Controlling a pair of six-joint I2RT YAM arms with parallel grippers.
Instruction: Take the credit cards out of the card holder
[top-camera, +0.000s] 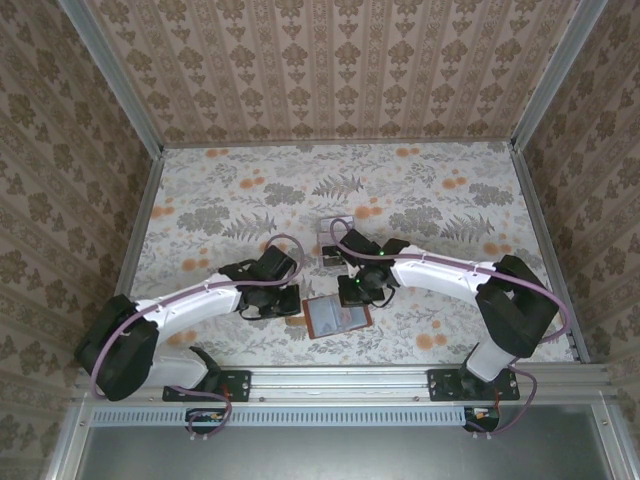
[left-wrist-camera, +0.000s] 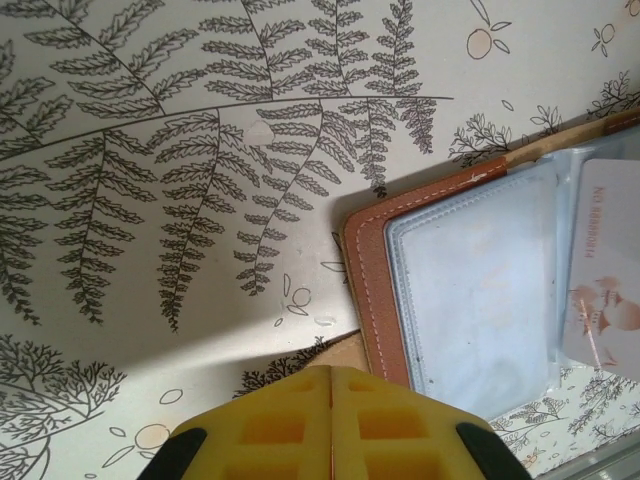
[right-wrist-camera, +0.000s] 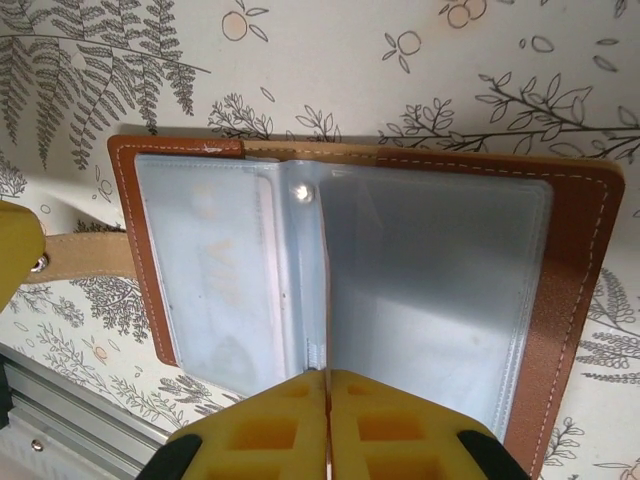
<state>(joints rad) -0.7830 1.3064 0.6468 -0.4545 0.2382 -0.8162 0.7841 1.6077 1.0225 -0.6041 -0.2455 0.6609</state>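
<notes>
card holder (top-camera: 337, 317) lies open flat on the fern-print table (top-camera: 450, 200), near the front edge, between the two grippers. Inside faces up: brown stitched rim, frosted grey-blue sleeves, metal stud (right-wrist-camera: 300, 192) at the centre fold. In the right wrist view the holder (right-wrist-camera: 590, 260) spans most of the frame, and a tan strap (right-wrist-camera: 85, 255) sticks out of its left side. credit cards are in view: one pale card with faint print (left-wrist-camera: 605, 270) is out of its pocket, held by the right gripper, in the left wrist view, and faint print (right-wrist-camera: 215, 270) shows through the left pocket in the right wrist view. Card count is unclear.

right gripper (right-wrist-camera: 327, 395) is over the centre fold, yellow fingers pressed together. A card edge runs up to the seam; it is nipped. From above it (top-camera: 355, 293) sits at the holder's far edge.

left gripper (left-wrist-camera: 330, 400) is clenched too, no gap, tips at the strap end just beside the holder's corner (left-wrist-camera: 372, 270). From above it (top-camera: 284, 303) sits just left of the holder.

small clear box (top-camera: 335, 228) stands further back, apart from the holder. Aluminium rail (right-wrist-camera: 60, 420) runs along the near edge.
</notes>
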